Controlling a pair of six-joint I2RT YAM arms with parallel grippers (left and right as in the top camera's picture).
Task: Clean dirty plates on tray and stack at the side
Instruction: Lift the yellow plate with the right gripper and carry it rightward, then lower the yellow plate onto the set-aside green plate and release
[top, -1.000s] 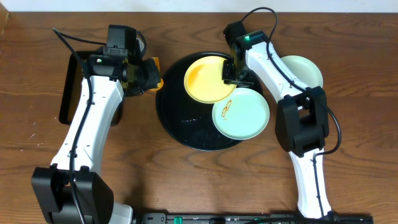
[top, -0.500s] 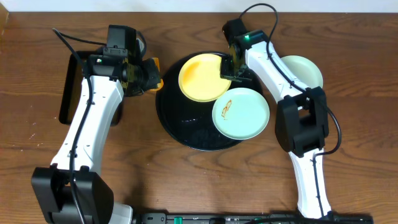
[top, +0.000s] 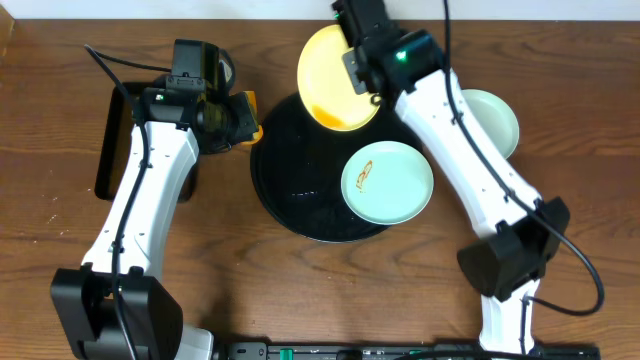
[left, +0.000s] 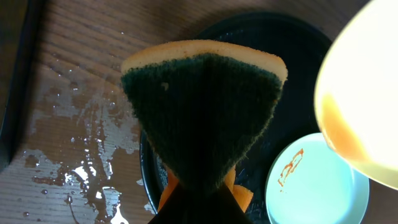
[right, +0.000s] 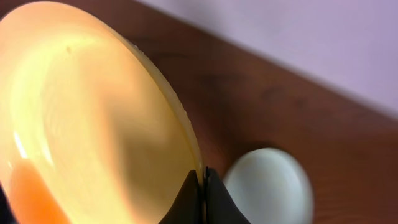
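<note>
**Yellow plate held up by its rim over the far edge of the tray**

Overhead: the right gripper (top: 362, 85) is clamped on the rim of the yellow plate (top: 330, 70), which hangs to the left of its fingers. The plate overlaps the far rim of the round black tray (top: 285, 195) and the table (top: 560, 180) beyond. An orange smear (top: 325, 113) sits at its near edge. A smeared mint plate (top: 388, 182) lies flat on the tray's right half, near side of the fingers. A plain mint plate (top: 492, 115) rests on the table to their right, off the tray. The left gripper (top: 243, 122) is closed on a sponge (top: 252, 118) just beside the tray's left rim. A rectangular black tray (top: 108, 140) lies behind that arm.

Left wrist: the dark fingers (left: 198, 208) pinch the sponge at its narrow end. Its green scouring face is towards the camera and its orange layer at the far edge, so it fans wider away from the fingertips. Wet patches (left: 81, 149) shine on the wood to the left. The round tray lies beyond the sponge and the smeared plate to the right. The yellow plate is a blur above that.

Right wrist: the plate is broad in view — its rim runs from the closed fingertips (right: 190, 198) up and away to the left, and its hollow face is turned towards the camera. The plain mint plate shows to the right of the fingers.
</note>
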